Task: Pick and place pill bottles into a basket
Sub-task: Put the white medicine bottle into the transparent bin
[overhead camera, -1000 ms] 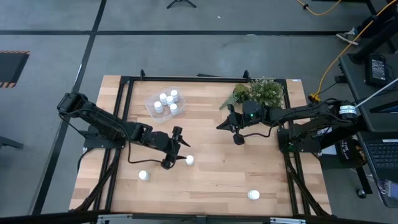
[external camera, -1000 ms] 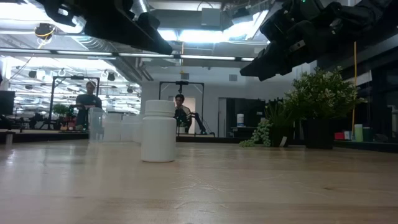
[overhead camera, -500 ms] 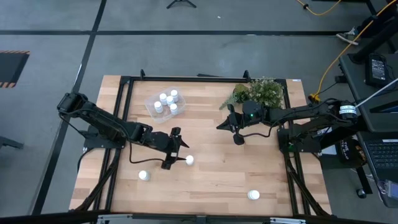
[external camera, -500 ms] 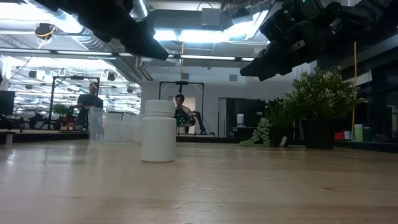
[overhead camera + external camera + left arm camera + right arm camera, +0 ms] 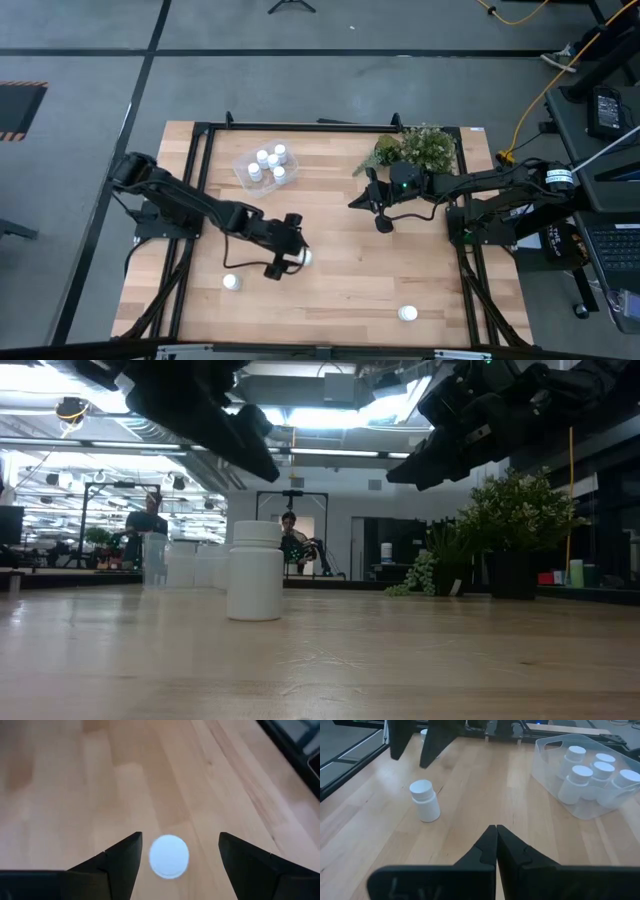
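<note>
A white pill bottle (image 5: 169,856) stands upright on the wooden table, left of centre (image 5: 304,257). It also shows in the low view (image 5: 254,572) and the right wrist view (image 5: 425,801). My left gripper (image 5: 180,839) is open above it, one finger on either side of the cap and apart from it (image 5: 292,249). Two more bottles stand near the front left (image 5: 231,283) and front right (image 5: 407,313). The clear basket (image 5: 250,178) at the far left holds several bottles (image 5: 573,782). My right gripper (image 5: 496,827) is shut and empty, raised right of centre (image 5: 382,220).
A green bushy plant (image 5: 415,148) stands at the table's far right, just behind my right arm. A black frame (image 5: 300,126) runs along the table's far and side edges. Bare wood lies across the middle and front of the table.
My left gripper has moved toward the table's right and near edges and down, and now stands over the bottle left of centre with its fingers still open. The bottles and my right arm have kept still.
</note>
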`<control>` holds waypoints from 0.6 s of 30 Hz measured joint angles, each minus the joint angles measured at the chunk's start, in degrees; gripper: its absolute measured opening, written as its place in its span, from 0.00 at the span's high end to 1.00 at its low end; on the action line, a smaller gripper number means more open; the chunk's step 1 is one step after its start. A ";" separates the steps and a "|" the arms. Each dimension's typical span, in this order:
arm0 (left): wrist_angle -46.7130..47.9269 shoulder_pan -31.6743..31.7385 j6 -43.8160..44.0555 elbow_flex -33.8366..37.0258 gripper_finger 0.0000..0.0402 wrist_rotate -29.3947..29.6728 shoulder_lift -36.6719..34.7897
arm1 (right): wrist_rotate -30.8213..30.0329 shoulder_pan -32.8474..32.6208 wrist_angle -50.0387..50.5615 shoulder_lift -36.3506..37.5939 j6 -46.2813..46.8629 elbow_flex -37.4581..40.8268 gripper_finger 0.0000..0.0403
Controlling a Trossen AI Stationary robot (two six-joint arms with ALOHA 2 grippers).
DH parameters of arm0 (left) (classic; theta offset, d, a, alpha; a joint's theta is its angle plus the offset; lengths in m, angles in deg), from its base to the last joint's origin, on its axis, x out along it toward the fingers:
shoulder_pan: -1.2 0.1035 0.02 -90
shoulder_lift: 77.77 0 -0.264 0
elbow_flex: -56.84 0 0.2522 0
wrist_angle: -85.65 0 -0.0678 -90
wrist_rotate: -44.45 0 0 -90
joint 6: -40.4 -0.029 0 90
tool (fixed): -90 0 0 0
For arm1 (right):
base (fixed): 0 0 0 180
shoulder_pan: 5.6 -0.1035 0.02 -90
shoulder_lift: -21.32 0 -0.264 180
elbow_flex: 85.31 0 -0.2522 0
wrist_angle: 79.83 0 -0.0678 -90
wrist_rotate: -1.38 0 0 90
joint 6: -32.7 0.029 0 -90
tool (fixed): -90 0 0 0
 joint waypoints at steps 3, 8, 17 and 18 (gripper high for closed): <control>2.36 -0.02 -0.02 -3.03 0.36 -1.46 2.48 | 0.01 0.00 0.71 0.00 0.02 -0.02 0.98; 4.05 0.27 0.04 -5.01 0.36 -2.03 5.09 | 0.08 0.00 1.27 -0.02 0.04 -0.02 0.98; 4.71 1.99 1.92 -4.93 0.36 -2.58 9.44 | 1.42 -1.24 1.32 -0.02 0.04 -0.02 0.98; 4.70 2.01 1.92 -4.93 0.36 -2.58 9.59 | 1.42 -1.36 1.32 -0.02 0.02 -0.02 0.98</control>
